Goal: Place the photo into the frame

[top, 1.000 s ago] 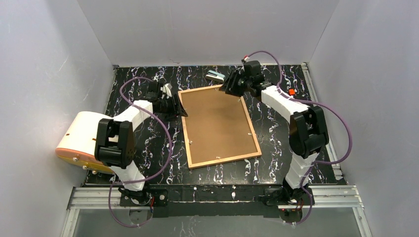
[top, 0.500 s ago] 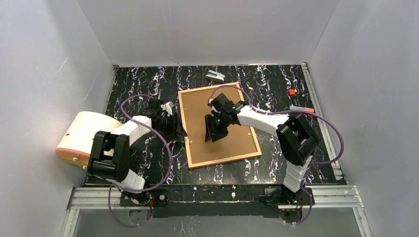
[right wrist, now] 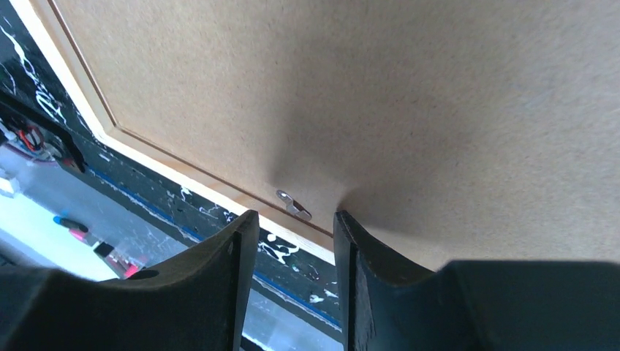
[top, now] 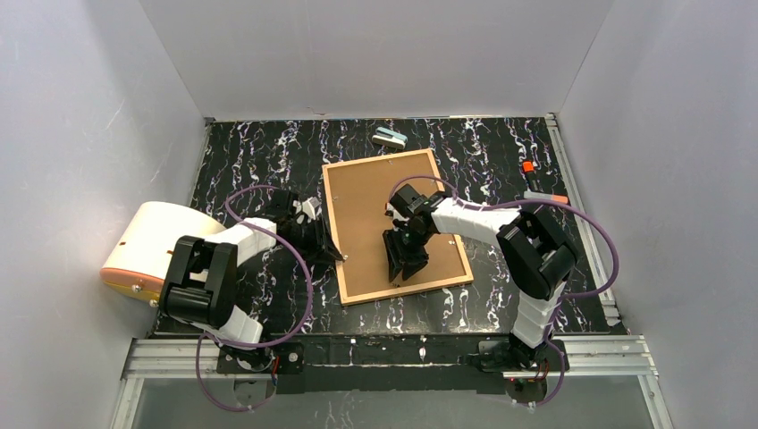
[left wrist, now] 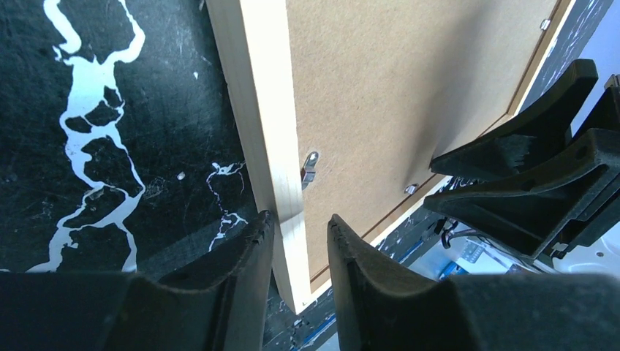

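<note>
Left jaws are straddling the frame [left wrist: 265, 124] rail, pinch uncertain; right jaws spread. Presumably stiff, pane fragile: hold rails.

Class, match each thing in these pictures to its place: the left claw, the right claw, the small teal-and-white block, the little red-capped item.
Things:
1 left black claw
2 right black claw
3 small teal-and-white block
4 little red-capped item

Places:
A on the black marbled table, beyond the far edge of the large rectangular light-wood picture frame
B astride that frame's side rail
C near the table's right edge
D over the brown backing board, by a small metal clip

Pairs: 1-B; 2-D; 3-A; 4-C
</note>
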